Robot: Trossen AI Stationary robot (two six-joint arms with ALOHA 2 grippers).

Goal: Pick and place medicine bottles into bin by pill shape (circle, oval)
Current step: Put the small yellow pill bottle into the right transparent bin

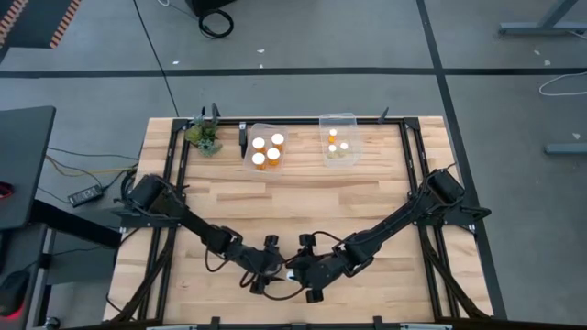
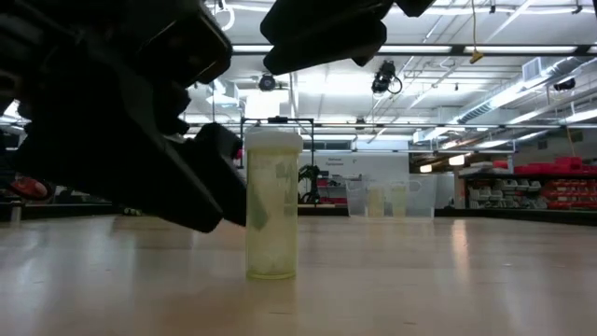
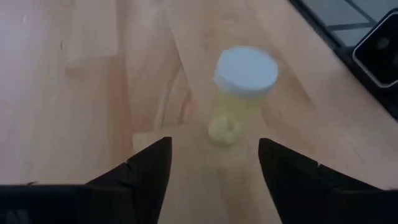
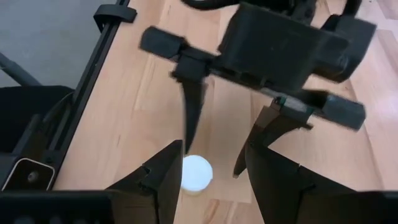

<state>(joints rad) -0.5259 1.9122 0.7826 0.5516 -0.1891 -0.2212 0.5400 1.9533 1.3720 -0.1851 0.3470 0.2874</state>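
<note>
Bottle (image 3: 245, 93), white-capped and upright, stands on the wooden table (image 1: 367, 197) near its front edge, just ahead of the left gripper (image 3: 212, 163), whose fingers are spread wide, one to each side, not touching it. The right gripper (image 4: 210, 163), also spread wide, faces it from the opposite side. Two clear bins (image 1: 268, 147) holding other bottles sit well beyond both grippers.

The left gripper (image 3: 213, 168) holds its jaws apart, with its two dark fingers (image 3: 149, 171) spread to either side of open space. One medicine bottle (image 3: 239, 93) stands upright on the wooden surface (image 3: 93, 112), just ahead of the gap and clear of both fingers. The bottle has a round white cap (image 3: 246, 70) and a translucent yellowish body. A dark object (image 3: 379, 43) lies at the surface's edge.
</note>
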